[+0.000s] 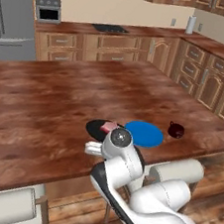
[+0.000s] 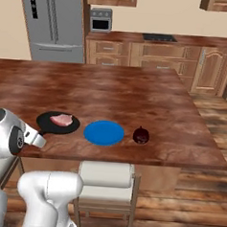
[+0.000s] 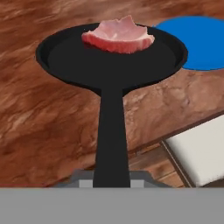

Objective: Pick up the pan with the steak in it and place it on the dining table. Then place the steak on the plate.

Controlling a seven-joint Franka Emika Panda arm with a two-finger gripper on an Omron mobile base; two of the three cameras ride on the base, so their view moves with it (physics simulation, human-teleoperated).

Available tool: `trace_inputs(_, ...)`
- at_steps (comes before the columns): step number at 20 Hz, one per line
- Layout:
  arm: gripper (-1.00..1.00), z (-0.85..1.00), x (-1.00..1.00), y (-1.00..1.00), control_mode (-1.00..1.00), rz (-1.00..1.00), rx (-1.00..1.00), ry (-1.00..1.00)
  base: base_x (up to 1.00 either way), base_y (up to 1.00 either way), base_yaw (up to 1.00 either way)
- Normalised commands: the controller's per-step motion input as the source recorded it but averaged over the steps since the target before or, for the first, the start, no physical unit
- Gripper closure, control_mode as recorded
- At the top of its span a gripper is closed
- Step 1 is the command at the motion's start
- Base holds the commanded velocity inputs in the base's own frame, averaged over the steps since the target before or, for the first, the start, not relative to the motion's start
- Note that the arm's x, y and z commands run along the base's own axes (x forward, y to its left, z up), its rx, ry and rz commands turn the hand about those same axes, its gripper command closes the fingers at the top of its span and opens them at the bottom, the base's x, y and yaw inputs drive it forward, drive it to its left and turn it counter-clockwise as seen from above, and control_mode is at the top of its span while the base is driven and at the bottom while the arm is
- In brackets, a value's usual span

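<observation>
The black pan (image 3: 109,61) lies low over the dining table (image 3: 39,113) near its front edge, with the pink steak (image 3: 118,36) at its far side. Its straight handle (image 3: 111,135) runs back into my gripper (image 3: 111,180), which is shut on the handle's end. The blue plate (image 3: 197,41) lies flat just right of the pan. In the right base view the pan (image 2: 57,123), steak (image 2: 61,119) and plate (image 2: 104,133) sit in a row, my hand (image 2: 37,139) at the pan's near left. I cannot tell whether the pan touches the wood.
A dark red mug (image 2: 141,135) stands right of the plate. A white-cushioned chair (image 2: 106,175) is tucked under the table's front edge below the plate. Another chair (image 1: 1,209) sits at the lower left. Cabinets and a fridge (image 2: 52,20) line the far wall.
</observation>
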Motion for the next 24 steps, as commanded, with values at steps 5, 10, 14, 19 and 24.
trace_inputs(5, 1.0, -0.34, 0.83, 0.31, -1.0, -0.06, -0.03, -0.04, 0.0, 0.0, 0.0)
trace_inputs(10, 1.0, -0.29, 0.43, 0.4, -1.0, -0.11, -0.08, 0.0, 0.0, 0.0, 0.0)
trace_inputs(14, 1.0, -0.04, 0.11, 0.12, -1.0, -0.04, -0.02, 0.0, 0.0, 0.0, 0.0)
trace_inputs(19, 1.0, -0.17, 0.11, 0.0, -1.0, 0.0, 0.0, 0.02, 0.0, 0.0, 0.0)
trace_inputs(24, 1.0, -0.39, 0.0, 0.0, -1.0, 0.0, 0.0, 0.09, 0.0, 0.0, 0.0)
